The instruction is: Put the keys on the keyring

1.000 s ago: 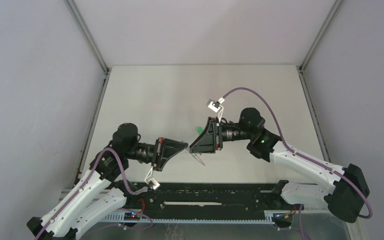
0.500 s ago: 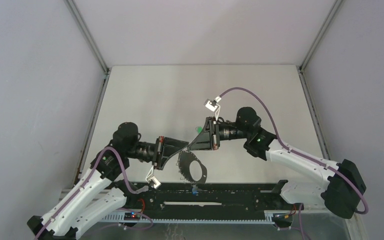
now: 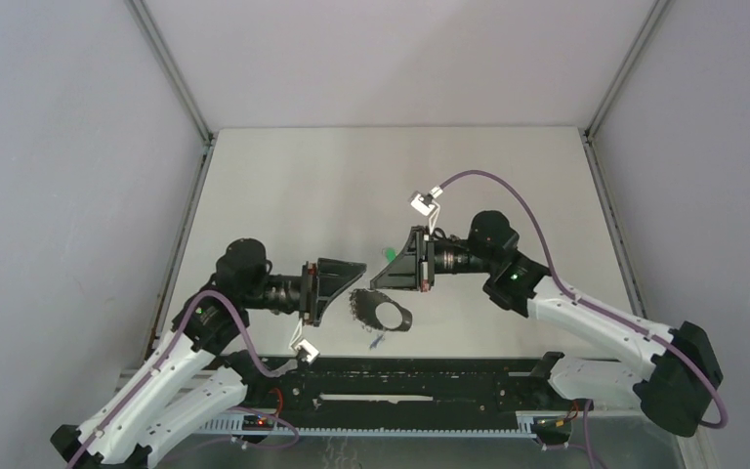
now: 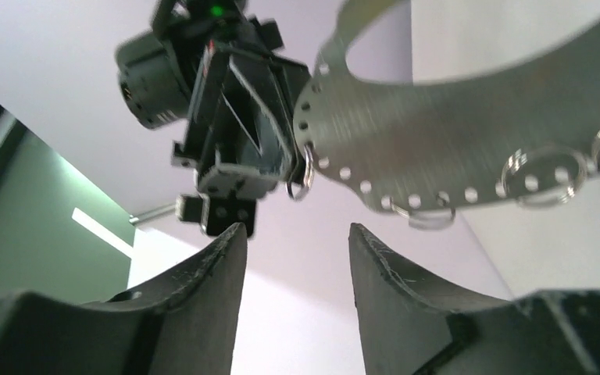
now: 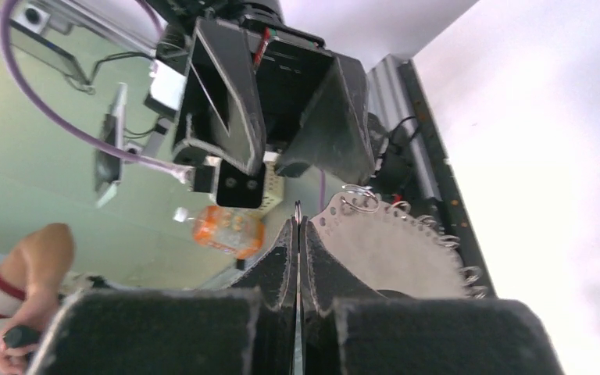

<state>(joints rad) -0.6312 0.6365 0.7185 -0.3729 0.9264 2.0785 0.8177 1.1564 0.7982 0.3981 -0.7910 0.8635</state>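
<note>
The keyring (image 3: 381, 311), a grey metal band with punched holes and small wire loops on its rim, hangs in the air between the arms. My right gripper (image 3: 374, 284) is shut on one wire loop (image 5: 298, 209) at the edge of the keyring (image 5: 394, 250). My left gripper (image 3: 361, 270) is open just left of it, and the keyring (image 4: 453, 144) stands above and beyond its fingertips (image 4: 237, 231) without touching them. A green-headed key (image 3: 389, 254) shows beside the right gripper. A small blue key (image 3: 376, 342) shows just below the ring; I cannot tell whether it hangs from it.
A black rail (image 3: 430, 376) runs along the near table edge under the arms. Metal frame posts and grey walls close in the table on the left, right and far sides. An orange bottle (image 5: 223, 230) and a person's hand (image 5: 23, 312) lie beyond the table.
The left gripper opened and let go of the keyring. The right gripper shut on a wire loop. The ring swung up and tilted flatter.
</note>
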